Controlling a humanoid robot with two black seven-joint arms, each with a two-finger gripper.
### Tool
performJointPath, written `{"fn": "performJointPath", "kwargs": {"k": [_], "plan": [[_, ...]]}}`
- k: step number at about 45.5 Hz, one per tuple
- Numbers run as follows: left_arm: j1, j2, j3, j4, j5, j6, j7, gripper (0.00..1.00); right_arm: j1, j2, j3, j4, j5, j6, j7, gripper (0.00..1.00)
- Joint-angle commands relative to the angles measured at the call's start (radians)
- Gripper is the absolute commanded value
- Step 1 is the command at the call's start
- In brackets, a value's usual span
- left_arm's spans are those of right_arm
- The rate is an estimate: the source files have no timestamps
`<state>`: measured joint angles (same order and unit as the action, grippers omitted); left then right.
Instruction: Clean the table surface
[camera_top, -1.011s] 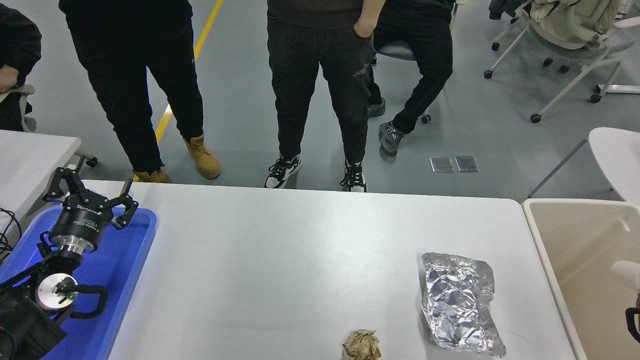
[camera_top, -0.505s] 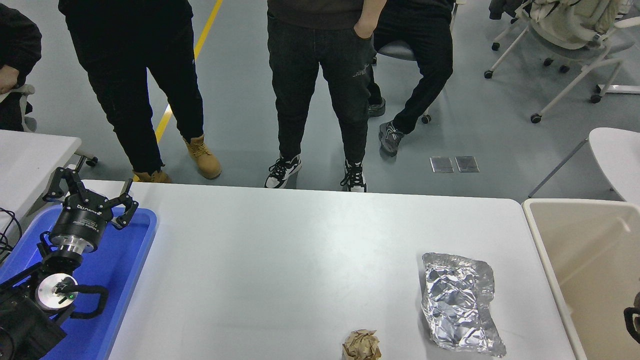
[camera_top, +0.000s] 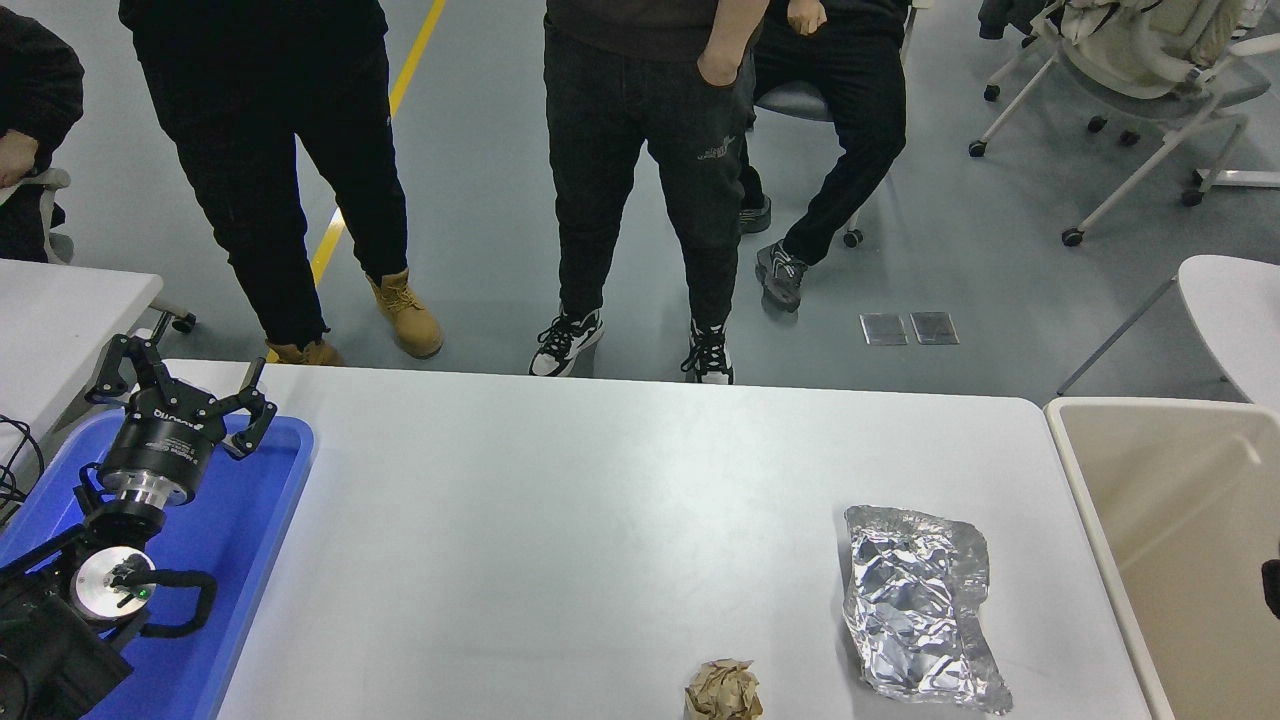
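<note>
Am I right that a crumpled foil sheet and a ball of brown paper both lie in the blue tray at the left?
Not quite. In the head view the crumpled foil sheet and the ball of brown paper both lie on the table surface, toward its right and near edge. The blue tray at the left has only the parked left gripper above it.

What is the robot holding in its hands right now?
Nothing that shows. The left gripper is open and empty over the blue tray. The right gripper is almost wholly out of view.
</note>
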<state>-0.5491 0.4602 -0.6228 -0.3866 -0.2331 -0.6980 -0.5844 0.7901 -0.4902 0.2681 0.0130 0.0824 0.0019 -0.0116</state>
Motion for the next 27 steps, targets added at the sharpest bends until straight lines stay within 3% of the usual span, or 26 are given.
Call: {"fn": "performJointPath", "kwargs": {"k": [1,12,27], "plan": [[0.0,0.0,0.0,0.0,0.0,0.0,0.0,1.0,0.141,-0.088,0.019,0.099,-0.003,0.009,0.065,0.99],[0.0,0.0,0.0,0.0,0.0,0.0,0.0,1.0,0.212,-0.177,0.106,0.242,-0.004,0.053,0.196,0.99],[0.0,0.0,0.0,0.0,0.0,0.0,0.0,1.0,0.195,-0.182,0.187,0.37,-0.046,0.092,0.429,0.99]]}}
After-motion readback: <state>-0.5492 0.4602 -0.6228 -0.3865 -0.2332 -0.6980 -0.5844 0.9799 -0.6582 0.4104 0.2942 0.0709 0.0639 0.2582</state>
